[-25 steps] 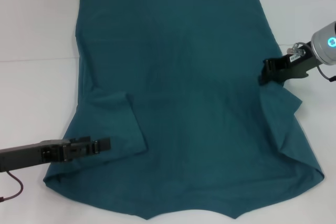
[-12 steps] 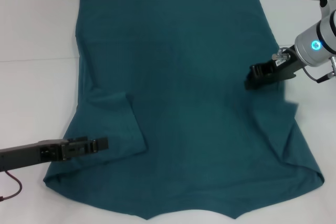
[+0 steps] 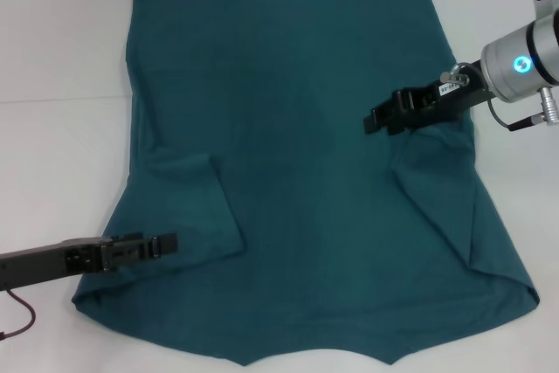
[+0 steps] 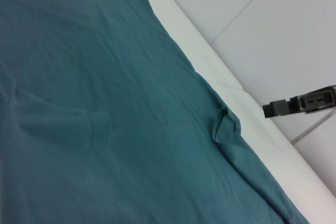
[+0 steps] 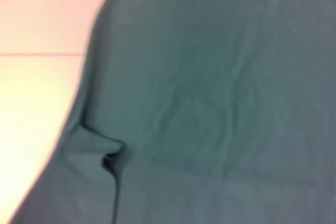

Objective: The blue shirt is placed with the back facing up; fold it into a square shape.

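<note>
Table (image 3: pixel 52 50): white surface, bare at the left and along the right edge in the head view.

Blue shirt (image 3: pixel 297 128): dark teal, plain side up, spread flat over most of the table, straight hem at the far edge and the curved neck edge nearest the robot. No lettering visible. Left sleeve (image 3: pixel 188 207) is folded inward and lies flat on the body panel. Right sleeve (image 3: pixel 445 181) is drawn inward and laid down over the body, forming a slanted fold from the gripper down toward the near right corner.

Right gripper (image 3: pixel 381 120): over the right part of the shirt, fingers opening to release the sleeve edge, cloth lying below it in a ridge. Only the head view shows this release.

Left gripper (image 3: pixel 166 242): low at the near left, tip over the folded left sleeve; whether its fingers are spread or together cannot be told.

Left wrist view: shirt surface with soft creases, one small raised pucker (image 4: pixel 226 124) near the cloth edge beside the white table, and a dark gripper tip (image 4: pixel 302 102) farther off over the pale floor.

Right wrist view: blurred shirt cloth and a dark pinched fold (image 5: pixel 110 158) near the cloth border; no fingers seen.
</note>
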### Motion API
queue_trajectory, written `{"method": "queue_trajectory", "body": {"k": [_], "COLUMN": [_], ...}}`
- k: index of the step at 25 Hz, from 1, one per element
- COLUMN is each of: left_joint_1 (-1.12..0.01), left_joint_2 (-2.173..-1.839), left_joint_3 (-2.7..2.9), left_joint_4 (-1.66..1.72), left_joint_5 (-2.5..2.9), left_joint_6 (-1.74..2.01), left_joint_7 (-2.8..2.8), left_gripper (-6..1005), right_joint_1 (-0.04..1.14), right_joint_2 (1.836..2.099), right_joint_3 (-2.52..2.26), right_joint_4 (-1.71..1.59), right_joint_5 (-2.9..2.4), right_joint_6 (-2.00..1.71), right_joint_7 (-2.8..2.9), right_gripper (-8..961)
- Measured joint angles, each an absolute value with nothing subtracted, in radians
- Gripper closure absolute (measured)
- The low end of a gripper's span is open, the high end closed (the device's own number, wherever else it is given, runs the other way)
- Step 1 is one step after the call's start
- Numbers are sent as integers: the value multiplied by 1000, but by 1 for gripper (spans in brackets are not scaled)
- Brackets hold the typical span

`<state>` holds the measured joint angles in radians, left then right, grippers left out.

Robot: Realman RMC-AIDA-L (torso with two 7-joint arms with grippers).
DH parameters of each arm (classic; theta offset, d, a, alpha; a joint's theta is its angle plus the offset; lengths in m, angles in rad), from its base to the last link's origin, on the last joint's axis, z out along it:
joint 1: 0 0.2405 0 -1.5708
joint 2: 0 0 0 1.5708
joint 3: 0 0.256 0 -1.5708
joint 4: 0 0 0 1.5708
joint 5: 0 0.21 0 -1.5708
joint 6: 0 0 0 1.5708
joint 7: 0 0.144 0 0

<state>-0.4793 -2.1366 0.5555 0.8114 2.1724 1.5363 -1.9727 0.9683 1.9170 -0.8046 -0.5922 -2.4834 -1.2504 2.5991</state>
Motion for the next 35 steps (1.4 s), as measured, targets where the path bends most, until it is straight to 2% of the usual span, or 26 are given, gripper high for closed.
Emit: {"method": "queue_trajectory", "body": {"k": [3,7,11,26,35], "left_joint_1": [-475,-474,-474,-478,-480], "left_joint_2": [-2135,-2135,-2135,-2135,-2136], "left_joint_3": [555,554,554,554,554], "left_joint_4": [811,811,811,811,809], "left_joint_5": [2168,2166,2166,2167,2166], "left_joint_6": [1536,1536,1535,1521,1522], "left_joint_7": [-1973,-1979,-1984,-2000,-2001], "left_gripper": [91,91,91,91,90], "right_joint_1": [959,945,904,803,767], "right_joint_2": [1897,1869,1861,1880,1902], "right_joint_3": [-810,-808,-809,-788,-736], "right_joint_4": [-599,-620,-668,-674,-664], "right_joint_5": [-2515,-2581,-2623,-2643,-2643], "right_joint_6": [-1270,-1323,-1350,-1490,-1467], "right_joint_7": [2627,2658,2665,2611,2619], "right_gripper": [511,512,512,512,513]}}
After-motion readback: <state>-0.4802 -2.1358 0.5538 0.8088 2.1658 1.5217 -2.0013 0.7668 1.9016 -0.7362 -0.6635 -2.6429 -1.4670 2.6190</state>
